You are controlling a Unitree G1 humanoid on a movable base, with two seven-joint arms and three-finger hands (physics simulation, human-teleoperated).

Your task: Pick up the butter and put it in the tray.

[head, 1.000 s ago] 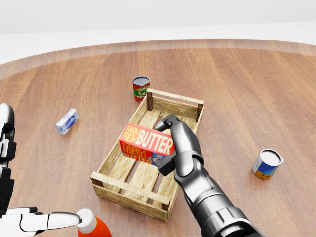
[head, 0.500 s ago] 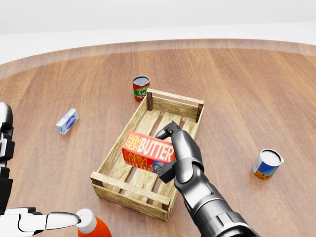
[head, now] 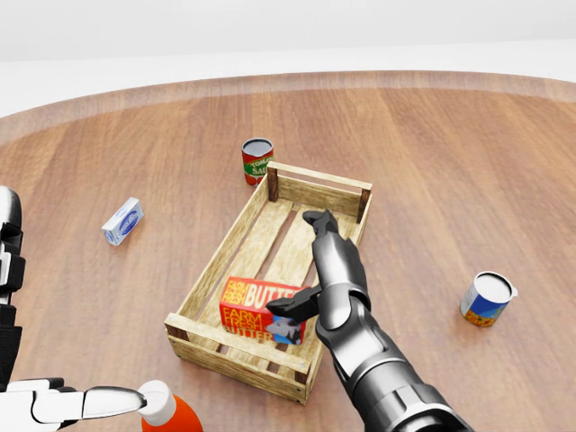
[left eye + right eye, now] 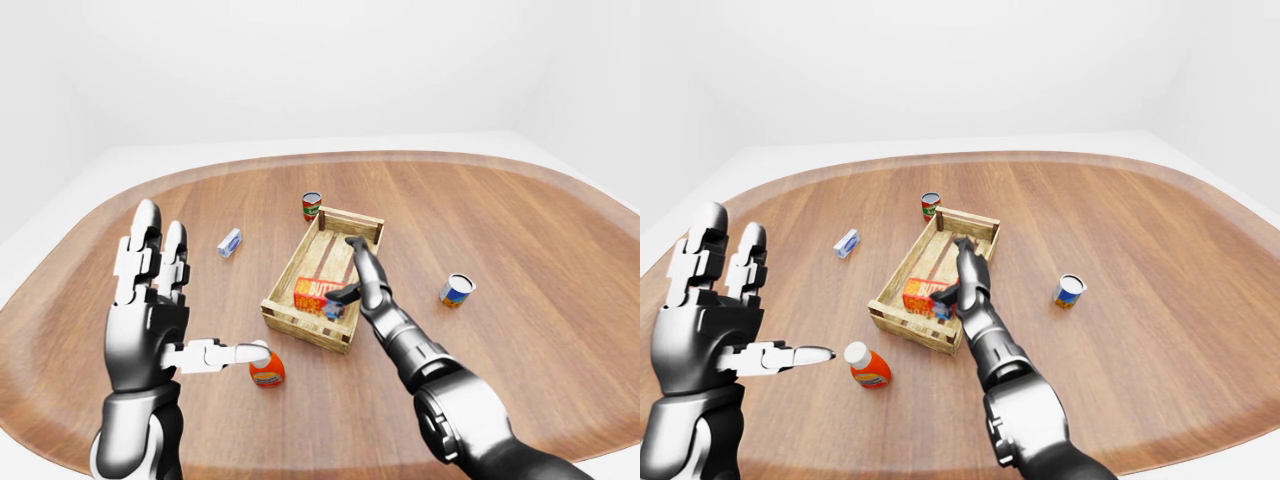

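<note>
Now the right hand [image 3: 310, 288], fingers spread, touches the butter [image 3: 255, 310] lying in the tray [image 3: 236, 346].

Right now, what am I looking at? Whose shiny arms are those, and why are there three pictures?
It's a pretend robot in a computer world. All three pictures come from cameras on its head, so you see what it sees: one head view and two eye views that look almost alike.

The arm from the right ends in its right hand. That hand has opened, and the butter box lies inside the wooden tray.

Its left hand is lifted up, open and empty.

On the brown table you can also see a red can, a blue can, a small white-and-blue box and an orange bottle with a white cap.
</note>
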